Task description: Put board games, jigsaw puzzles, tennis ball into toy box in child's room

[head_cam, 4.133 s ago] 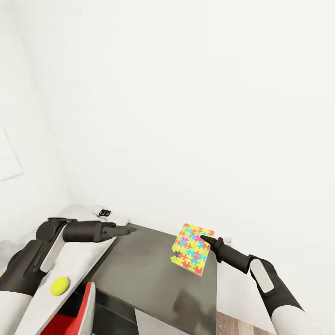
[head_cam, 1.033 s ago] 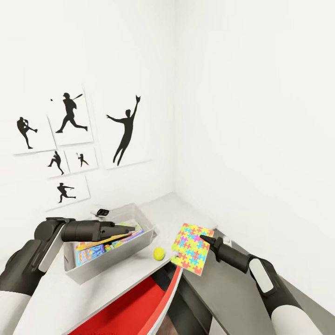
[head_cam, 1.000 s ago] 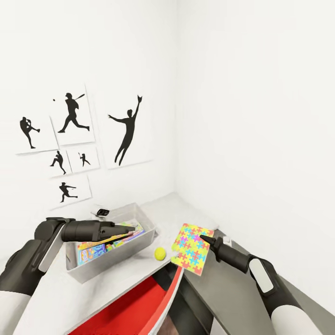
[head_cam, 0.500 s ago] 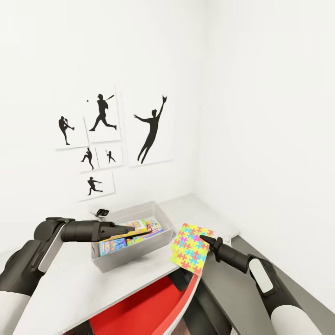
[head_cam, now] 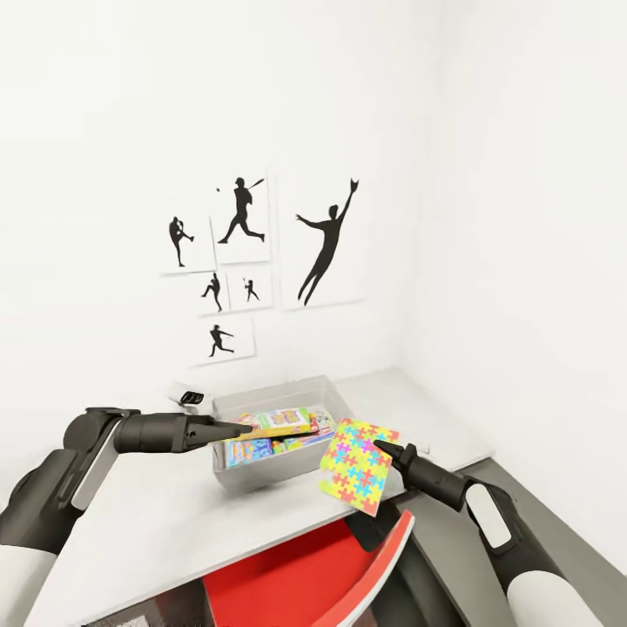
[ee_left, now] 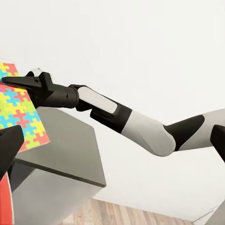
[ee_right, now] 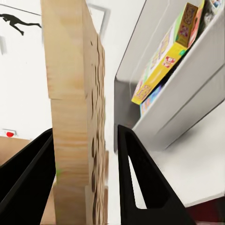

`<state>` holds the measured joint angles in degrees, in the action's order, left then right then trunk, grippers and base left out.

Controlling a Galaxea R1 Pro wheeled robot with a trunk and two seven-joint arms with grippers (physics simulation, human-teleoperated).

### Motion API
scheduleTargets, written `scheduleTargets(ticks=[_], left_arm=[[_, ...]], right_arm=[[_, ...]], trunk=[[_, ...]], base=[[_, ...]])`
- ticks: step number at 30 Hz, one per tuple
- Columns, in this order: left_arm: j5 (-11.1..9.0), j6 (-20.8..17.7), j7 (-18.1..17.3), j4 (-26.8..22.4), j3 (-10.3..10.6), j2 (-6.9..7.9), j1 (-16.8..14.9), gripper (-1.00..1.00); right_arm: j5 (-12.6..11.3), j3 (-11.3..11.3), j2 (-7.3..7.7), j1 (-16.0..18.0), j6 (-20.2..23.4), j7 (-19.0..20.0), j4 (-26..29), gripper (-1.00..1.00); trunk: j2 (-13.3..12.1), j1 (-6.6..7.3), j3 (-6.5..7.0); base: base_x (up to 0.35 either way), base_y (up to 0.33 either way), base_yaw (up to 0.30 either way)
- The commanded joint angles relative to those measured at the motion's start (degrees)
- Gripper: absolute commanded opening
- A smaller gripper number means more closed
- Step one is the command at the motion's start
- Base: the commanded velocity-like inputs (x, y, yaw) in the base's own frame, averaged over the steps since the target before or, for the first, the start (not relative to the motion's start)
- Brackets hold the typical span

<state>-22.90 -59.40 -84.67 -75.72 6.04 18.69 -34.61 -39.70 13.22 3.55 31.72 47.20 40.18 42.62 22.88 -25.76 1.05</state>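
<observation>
Puzzle [head_cam: 358,465] pinched in our right hand [head_cam: 380,448] hangs just short of the toy box [head_cam: 261,461]; next we carry it over the rim and let go.

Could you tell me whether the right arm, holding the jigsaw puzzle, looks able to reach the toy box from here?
Probably yes: the right gripper holds the jigsaw puzzle just beside the toy box, with nothing between them.

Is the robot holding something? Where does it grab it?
Yes. The right gripper pinches the jigsaw puzzle at its edge, upright beside the toy box. The left gripper seems to hold nothing.
</observation>
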Motion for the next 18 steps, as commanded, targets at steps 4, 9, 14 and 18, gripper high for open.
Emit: scheduleTargets(ticks=[4,9,14,18], left_arm=[[-0.12,-0.60,-0.15,0.05,0.12,0.03,-0.03,1.00],[-0.12,-0.60,-0.15,0.05,0.12,0.03,-0.02,1.00],[-0.09,-0.56,-0.28,0.05,0.06,0.16,0.02,1.00],[0.23,-0.22,-1.08,0.15,-0.29,0.50,0.24,1.00]], right_arm=[[-0.03,0.14,-0.03,0.01,0.28,0.17,0.01,-1.00],[-0.03,0.17,0.02,0.01,0.32,0.17,0.02,-1.00],[-0.03,0.06,-0.07,0.01,0.37,0.25,2.37,-1.00],[0.15,0.40,-0.49,0.34,0.27,0.11,4.13,-1.00]], trunk=[[0.04,-0.02,-0.02],[0.04,-0.02,-0.02],[0.04,-0.02,-0.02],[0.04,-0.02,-0.02]], base=[[0.004,0.001,0.291],[0.114,0.072,0.226],[0.150,0.069,0.058],[0.030,0.011,0.009]])
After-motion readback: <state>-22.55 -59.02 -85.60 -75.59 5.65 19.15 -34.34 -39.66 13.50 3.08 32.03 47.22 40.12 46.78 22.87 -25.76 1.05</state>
